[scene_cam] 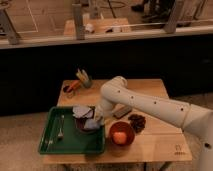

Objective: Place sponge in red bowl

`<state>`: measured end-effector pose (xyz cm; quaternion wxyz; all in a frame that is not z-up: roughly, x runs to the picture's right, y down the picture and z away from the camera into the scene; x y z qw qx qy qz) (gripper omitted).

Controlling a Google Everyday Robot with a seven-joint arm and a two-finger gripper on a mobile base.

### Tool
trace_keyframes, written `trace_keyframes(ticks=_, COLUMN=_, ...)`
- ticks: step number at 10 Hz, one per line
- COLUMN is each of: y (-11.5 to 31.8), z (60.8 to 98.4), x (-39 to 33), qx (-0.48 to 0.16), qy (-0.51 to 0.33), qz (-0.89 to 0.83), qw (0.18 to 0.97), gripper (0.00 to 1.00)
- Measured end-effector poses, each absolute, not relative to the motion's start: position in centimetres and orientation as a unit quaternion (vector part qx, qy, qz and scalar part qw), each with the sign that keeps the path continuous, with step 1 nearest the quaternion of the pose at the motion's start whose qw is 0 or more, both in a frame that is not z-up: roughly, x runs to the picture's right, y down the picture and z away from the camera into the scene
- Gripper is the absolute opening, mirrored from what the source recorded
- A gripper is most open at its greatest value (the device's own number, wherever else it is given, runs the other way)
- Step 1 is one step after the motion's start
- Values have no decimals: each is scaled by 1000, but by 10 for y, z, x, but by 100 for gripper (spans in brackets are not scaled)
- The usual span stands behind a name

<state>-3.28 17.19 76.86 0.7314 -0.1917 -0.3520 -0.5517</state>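
The gripper (96, 119) is down at the dark bowl (82, 125) on the green tray (70, 143), right against the pale sponge (80, 111) — whether it pinches I cannot tell; a shallow hold on soft foam could slip before the red bowl (130, 131), or drag the dark bowl along.

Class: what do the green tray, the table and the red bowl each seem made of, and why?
Green tray: probably plastic; even matte colour, moulded raised rim. Table: seemingly wood; pale tan, flat top. Red bowl: plastic or glazed ceramic, can't tell; smooth uniform surface. The gripper hangs low over the tray's right end.
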Motion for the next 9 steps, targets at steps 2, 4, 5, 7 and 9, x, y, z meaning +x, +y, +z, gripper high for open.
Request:
trace_keyframes(ticks=2, y=170, z=765, x=-35, qx=-189, qy=-350, qz=-551, qw=733, gripper=21)
trace_keyframes(ticks=4, y=159, z=754, x=-33, qx=-173, qy=-354, qz=-540, qw=744, gripper=4)
trace_keyframes(ticks=5, y=149, z=746, x=-28, qx=-161, qy=-354, qz=-535, qw=750, gripper=1)
trace_keyframes(ticks=7, y=130, z=731, x=-9, qx=-137, qy=-337, qz=-530, qw=766, gripper=1)
trace_keyframes(ticks=9, y=120, z=730, x=22, qx=-124, qy=-317, qz=-512, qw=789, gripper=1)
